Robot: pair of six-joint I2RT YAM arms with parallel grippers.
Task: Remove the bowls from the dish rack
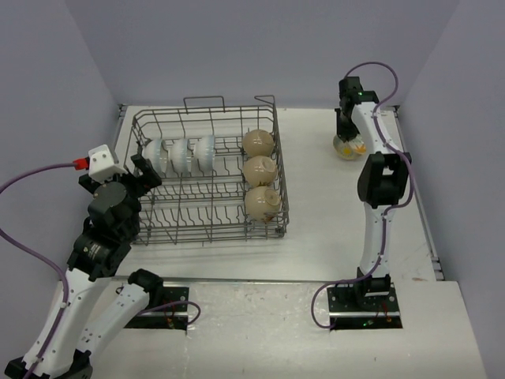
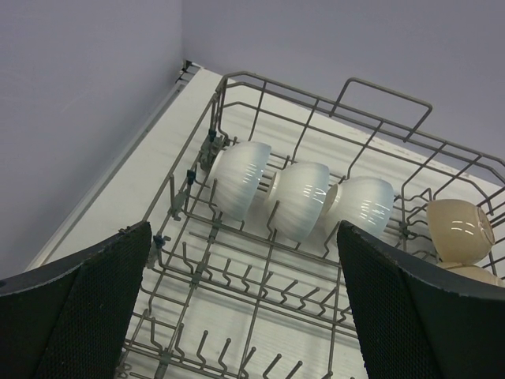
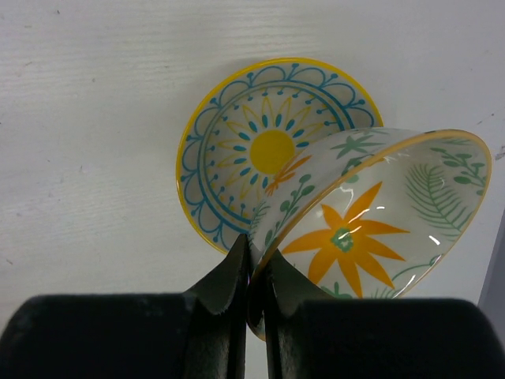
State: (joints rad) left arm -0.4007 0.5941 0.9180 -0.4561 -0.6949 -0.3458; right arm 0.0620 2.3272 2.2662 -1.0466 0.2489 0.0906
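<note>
Bowls, small, round, of glazed ceramic, in three lots. Standing on edge between the tines of the large grey wire dish rack (image 1: 209, 238): three ribbed white bowls (image 2: 304, 197) in a row at the far left, and three smooth beige bowls (image 1: 259, 170) in a line down the right side. Pinched by its rim in the right claw (image 3: 254, 260), fingers closed tight on the thin wall, well off to the right of the rack: a yellow-rimmed bowl painted with an orange flower and green ferns (image 3: 371, 229). Tilted steeply over a second yellow-rimmed bowl with a blue-and-yellow sun pattern (image 3: 252, 134), upright on the white counter (image 3: 79, 118); touching it or not, cannot tell. Spread wide and empty, near the white row: the left claw (image 2: 243, 229).

Likely stiff, fairly light, brittle and slick with glaze. Best taken at the rim, one finger inside and one outside, as on the right; no squeezing across the rounded belly. Lift straight up clear of the tines before swinging away. Set down gently to spare rim against rim.
</note>
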